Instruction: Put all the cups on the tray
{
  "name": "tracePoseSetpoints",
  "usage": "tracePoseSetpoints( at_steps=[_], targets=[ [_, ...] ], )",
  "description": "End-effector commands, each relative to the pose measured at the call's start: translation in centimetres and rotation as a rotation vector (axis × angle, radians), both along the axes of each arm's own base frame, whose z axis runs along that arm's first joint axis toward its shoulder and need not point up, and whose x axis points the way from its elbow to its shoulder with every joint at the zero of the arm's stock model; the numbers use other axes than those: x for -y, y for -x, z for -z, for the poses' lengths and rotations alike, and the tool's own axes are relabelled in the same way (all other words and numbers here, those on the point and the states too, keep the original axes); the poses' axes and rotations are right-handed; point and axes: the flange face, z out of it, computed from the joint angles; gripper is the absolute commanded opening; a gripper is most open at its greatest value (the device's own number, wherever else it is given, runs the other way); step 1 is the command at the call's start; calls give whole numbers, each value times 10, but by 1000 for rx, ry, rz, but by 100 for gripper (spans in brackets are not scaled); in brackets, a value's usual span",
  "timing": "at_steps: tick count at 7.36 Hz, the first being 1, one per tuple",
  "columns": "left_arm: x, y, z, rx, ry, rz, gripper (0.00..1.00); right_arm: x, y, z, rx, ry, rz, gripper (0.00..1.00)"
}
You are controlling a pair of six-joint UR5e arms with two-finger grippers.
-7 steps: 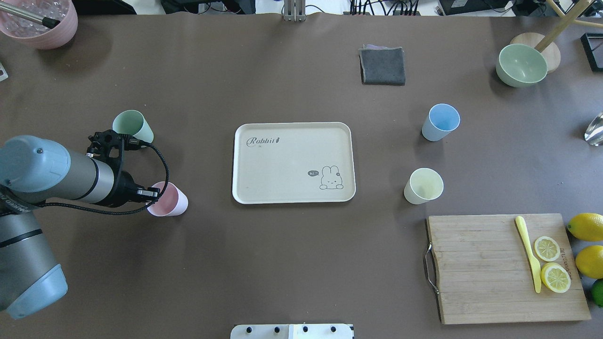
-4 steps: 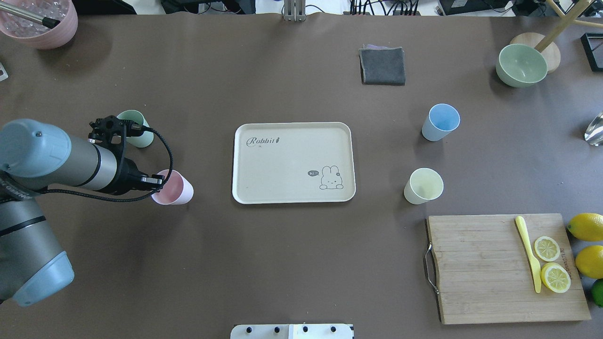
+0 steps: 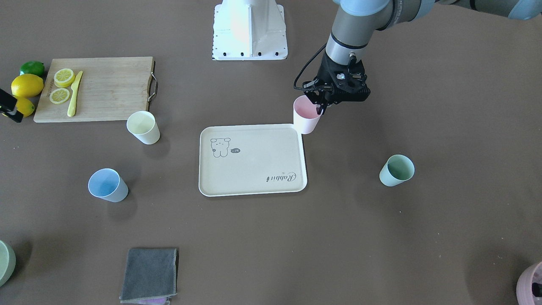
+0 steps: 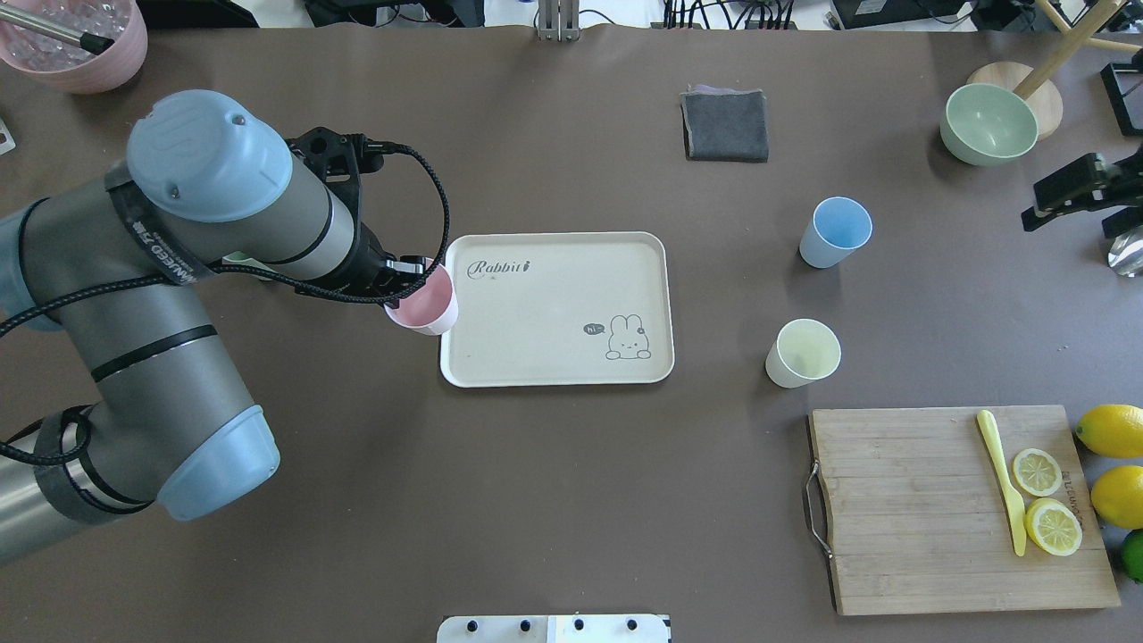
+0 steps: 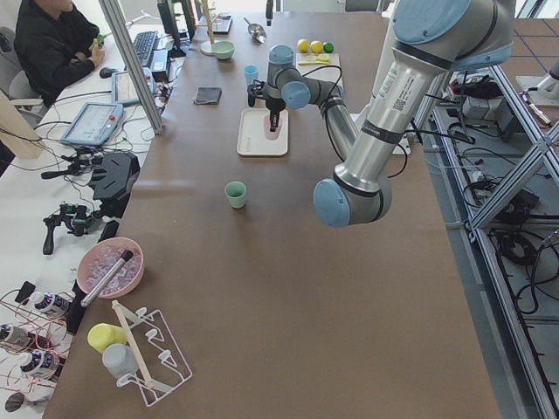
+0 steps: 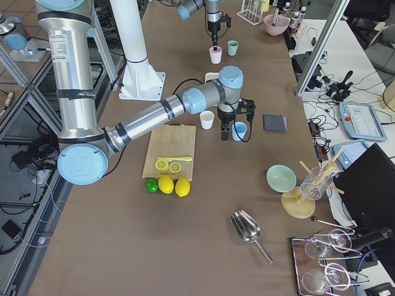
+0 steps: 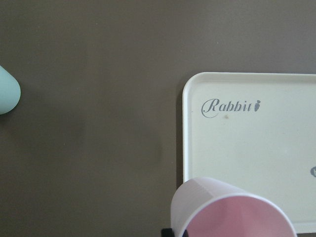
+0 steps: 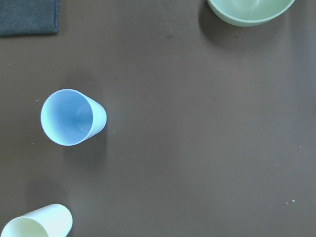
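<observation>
The left arm and right arm are fat silver-grey tubes with pale blue rounded joint caps dotted with small screws. Pale lettering runs along a black band, and a braided black cable loops behind the left's black pincer.

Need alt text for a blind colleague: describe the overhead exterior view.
The robot's left hand holds a pink cup at the left edge of an empty cream rabbit tray. A blue cup and a yellow cup stand on the brown table to the tray's right.
</observation>
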Motion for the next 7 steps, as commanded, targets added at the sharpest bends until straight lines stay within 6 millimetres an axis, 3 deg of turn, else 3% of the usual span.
tracePoseSetpoints(
  at_steps=[1, 2, 4, 5, 7],
  targets=[
    [10, -14, 1, 14, 13, 1, 0, -9, 87, 51, -15, 29, -21, 100],
    [16, -21, -8, 32, 24, -1, 0, -14, 126, 71, -27, 13, -14, 100],
    [23, -31, -5, 36, 28, -2, 0, -14, 172, 90, -51, -17, -15, 100],
    [27, -38, -10, 33, 25, -5, 0, -12, 192, 89, -75, -27, -10, 100],
    [24, -66, -16, 25, 22, -32, 0, -13, 199, 77, -101, -21, -6, 100]
  ],
)
